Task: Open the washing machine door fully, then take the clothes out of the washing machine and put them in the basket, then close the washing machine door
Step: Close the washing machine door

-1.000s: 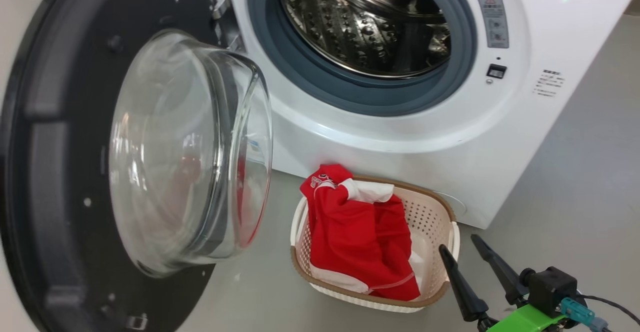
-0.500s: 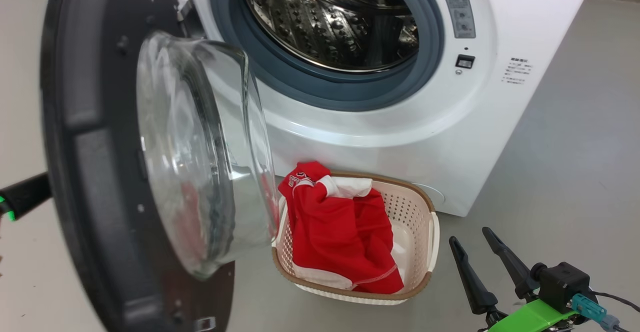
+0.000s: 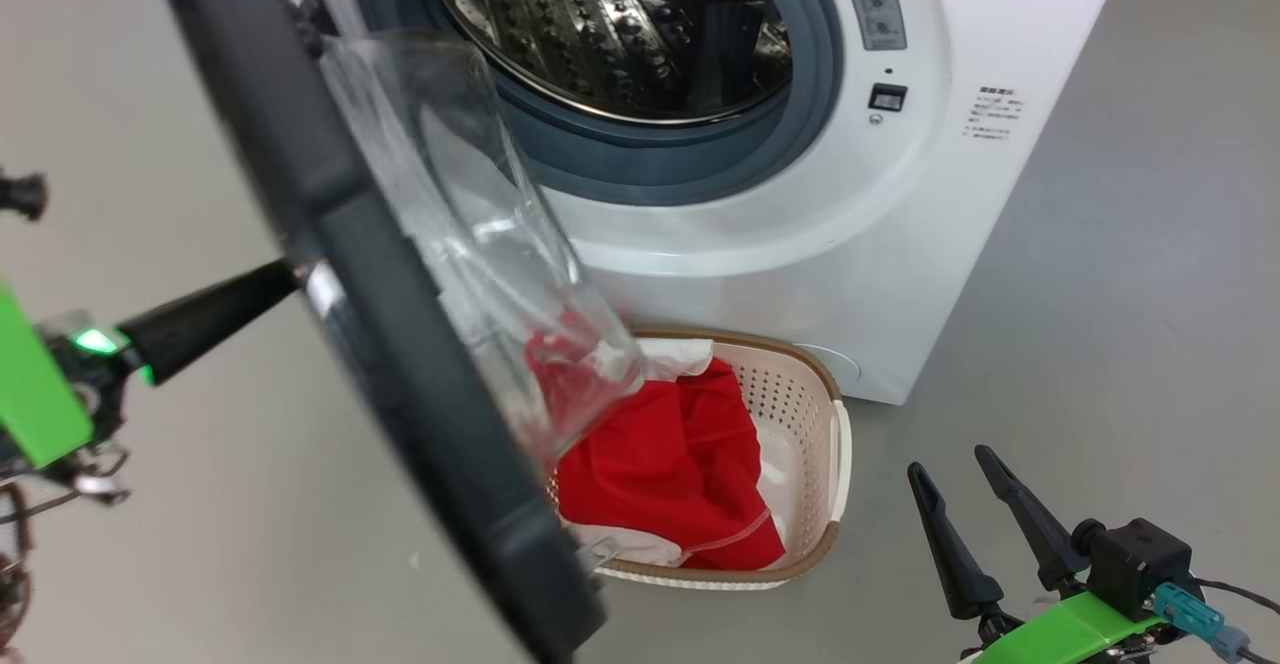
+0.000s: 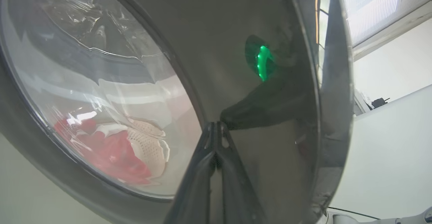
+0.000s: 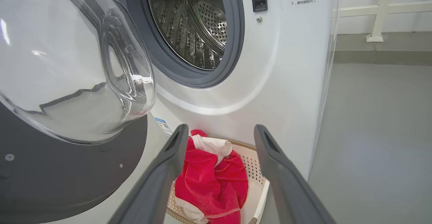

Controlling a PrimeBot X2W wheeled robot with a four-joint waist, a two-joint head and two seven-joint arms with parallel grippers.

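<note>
Head view: the left gripper point(image 3: 280, 279), fingers clenched together, touches the outer face of the half-open washing machine door point(image 3: 400, 344). The red clothes point(image 3: 660, 454) lie in the basket point(image 3: 800, 364) before the washing machine point(image 3: 900, 244). The right gripper point(image 3: 945, 459) hangs spread and empty nearby.

Door point(image 3: 400, 364) hides basket point(image 3: 800, 414) corner (clothes point(image 3: 670, 464) partly).

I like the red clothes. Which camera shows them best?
Right wrist view: the bright red clothes lie in plain sight in the cream perforated plastic basket. Head view: the black-rimmed glass door covers part. Left wrist view: blurred through that glass.
</note>
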